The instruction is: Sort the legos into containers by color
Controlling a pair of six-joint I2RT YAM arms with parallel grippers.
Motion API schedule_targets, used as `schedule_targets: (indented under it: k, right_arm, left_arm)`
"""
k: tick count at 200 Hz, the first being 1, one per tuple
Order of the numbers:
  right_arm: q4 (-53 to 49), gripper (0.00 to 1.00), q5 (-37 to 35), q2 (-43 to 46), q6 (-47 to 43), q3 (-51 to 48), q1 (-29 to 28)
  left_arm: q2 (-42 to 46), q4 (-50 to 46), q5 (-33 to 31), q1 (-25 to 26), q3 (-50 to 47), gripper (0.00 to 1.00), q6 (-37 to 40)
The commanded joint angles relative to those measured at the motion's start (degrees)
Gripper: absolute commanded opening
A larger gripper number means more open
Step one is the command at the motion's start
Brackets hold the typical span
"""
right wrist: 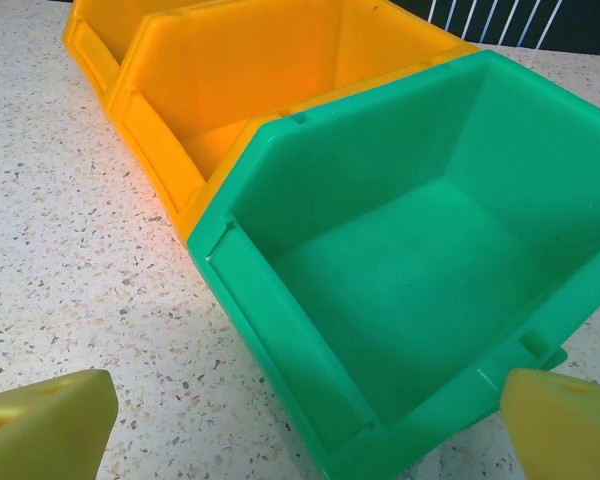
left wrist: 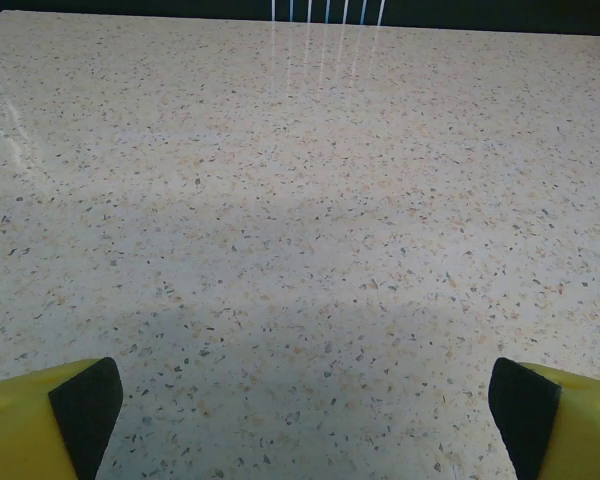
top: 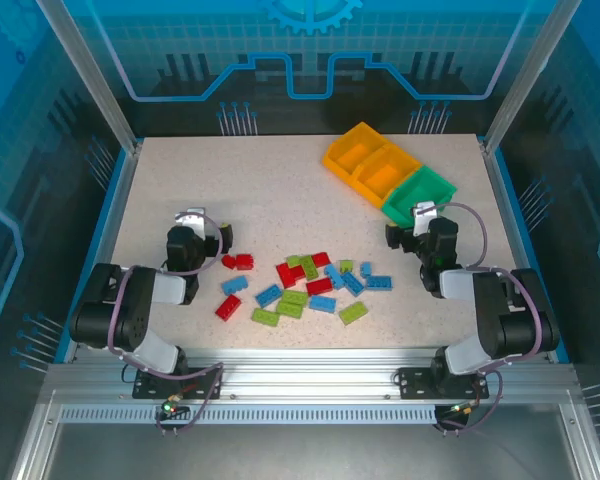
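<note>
A: Where are the small studded plastic lego bricks (top: 305,285) in red, blue and lime green found?

B: They are scattered loose on the pale speckled tabletop (top: 180,170), in the near middle, between the two arms. The row of three joined open-topped plastic bins (top: 385,172), two orange-yellow and one green, is set at the far right, well apart from the bricks. Nothing is seen lying in the green bin (right wrist: 410,260).

A: How are the grippers held?

B: The left gripper (left wrist: 300,410) is spread wide over bare tabletop, left of the bricks, with nothing between its yellow fingers. The right gripper (right wrist: 310,420) is likewise spread wide and empty, just before the green bin's near corner.

A: How are the bricks expected to handle?

B: They are judged light, rigid and hard, so no damage is feared. The smooth sides may slip or twist if pinched off-centre. A hold across the two long flat sides, at mid-length, is advised. In the middle of the scatter several bricks are touching, so little room is left for fingers. Outliers such as the red brick (top: 228,307) at the near left or the lime green brick (top: 353,313) at the near right are more easily taken.
</note>
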State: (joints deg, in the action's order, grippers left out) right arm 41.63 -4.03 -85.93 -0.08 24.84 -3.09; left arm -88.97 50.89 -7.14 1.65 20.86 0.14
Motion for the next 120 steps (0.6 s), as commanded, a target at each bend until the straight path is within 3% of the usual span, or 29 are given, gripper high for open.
schedule_targets:
  k: [1, 120]
  right_arm:
    - [1.44, 1.00, 0.21, -0.38, -0.42, -0.06, -0.47]
    - [1.31, 1.00, 0.62, -0.38, -0.29, 0.01, -0.27]
  left_arm:
    - [0.34, 0.99, 1.40, -0.42, 1.13, 0.99, 0.58]
    - [0.34, 0.79, 1.44, -0.44, 1.28, 0.99, 0.50]
